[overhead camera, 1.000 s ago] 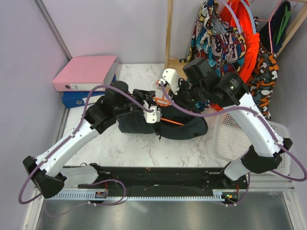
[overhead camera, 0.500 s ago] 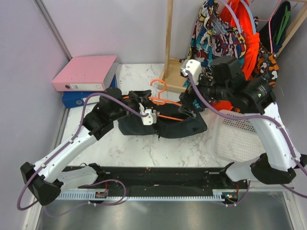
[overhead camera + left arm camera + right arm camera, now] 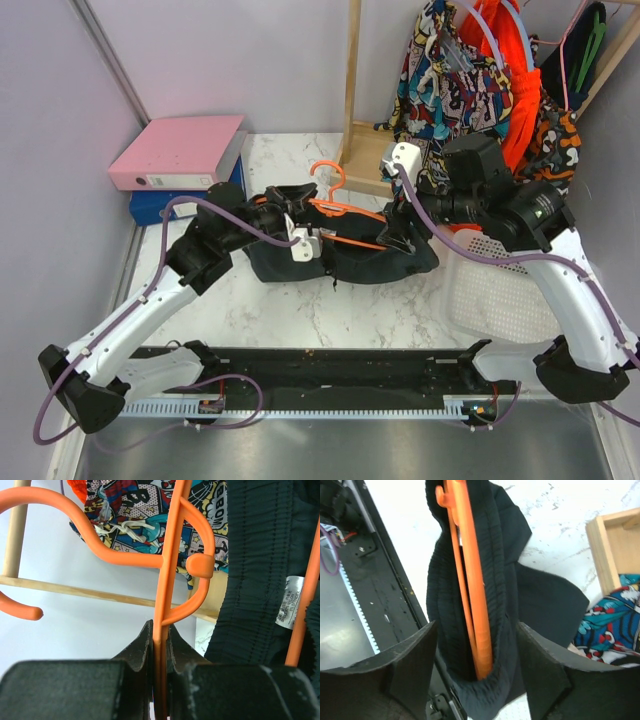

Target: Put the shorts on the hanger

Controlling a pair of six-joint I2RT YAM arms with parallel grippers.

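The orange hanger (image 3: 345, 212) lies tilted over the table, its hook (image 3: 328, 176) pointing toward the back. My left gripper (image 3: 322, 238) is shut on a thin bar of the hanger (image 3: 161, 605), just below the hook. The black shorts (image 3: 345, 262) hang baggy around the hanger's lower bar. My right gripper (image 3: 477, 670) is open at the shorts' right end (image 3: 400, 238). Its fingers (image 3: 410, 665) stand either side of the waistband (image 3: 445, 620), apart from it. The hanger's end (image 3: 476, 610) sits inside the waistband.
Pink binder (image 3: 180, 150) on a blue one (image 3: 160, 206) at back left. A wooden rack post (image 3: 353, 90) stands behind, with comic-print (image 3: 445, 75) and orange (image 3: 512, 85) garments hanging. A white basket (image 3: 500, 295) sits at the right.
My right gripper let go near the hanger's hook, swung right and came down open around the shorts' right end. The left arm shifted slightly left, still gripping the hanger.
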